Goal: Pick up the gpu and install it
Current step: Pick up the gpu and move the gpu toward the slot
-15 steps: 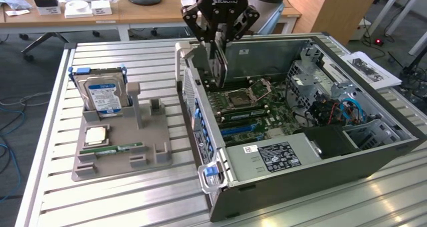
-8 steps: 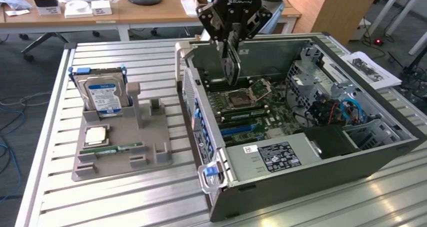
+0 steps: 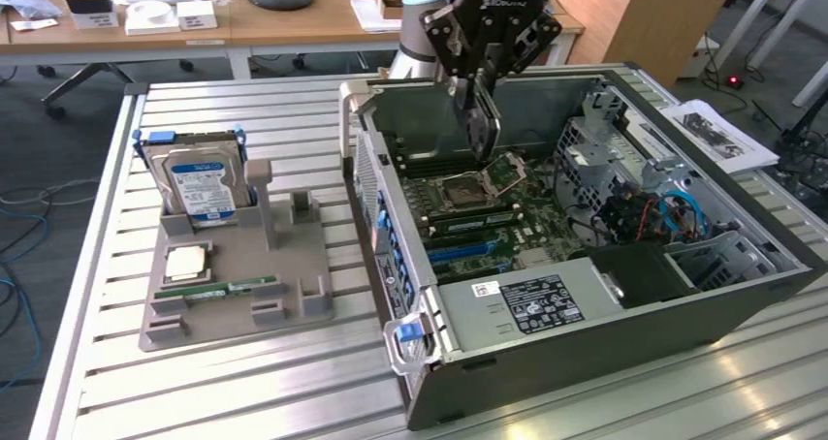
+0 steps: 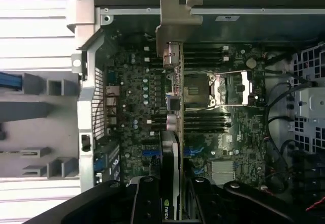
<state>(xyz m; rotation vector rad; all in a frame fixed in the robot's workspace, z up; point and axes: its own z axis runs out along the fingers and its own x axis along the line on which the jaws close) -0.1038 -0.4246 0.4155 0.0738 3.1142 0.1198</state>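
My gripper (image 3: 476, 77) is shut on the gpu (image 3: 482, 120), a thin dark card that hangs edge-on below the fingers. It is held above the open computer case (image 3: 724, 295), over the motherboard (image 3: 479, 222) close to the processor socket (image 3: 463, 190). In the wrist view the gpu (image 4: 171, 148) runs edge-on away from the gripper (image 4: 172, 206). Its grey metal bracket (image 4: 175, 23) is at the far end by the case wall. The card lies across the motherboard (image 4: 129, 92) beside the socket (image 4: 195, 89), and how high it is above the board I cannot tell.
A grey parts holder (image 3: 291, 275) stands on the slatted metal table (image 3: 194, 392) at the exterior view's left of the case. It carries an upright hard drive (image 3: 201, 183), a processor chip (image 3: 188, 263) and a green memory stick (image 3: 220, 290). Cables (image 3: 660, 212) and a drive cage fill the case's other side.
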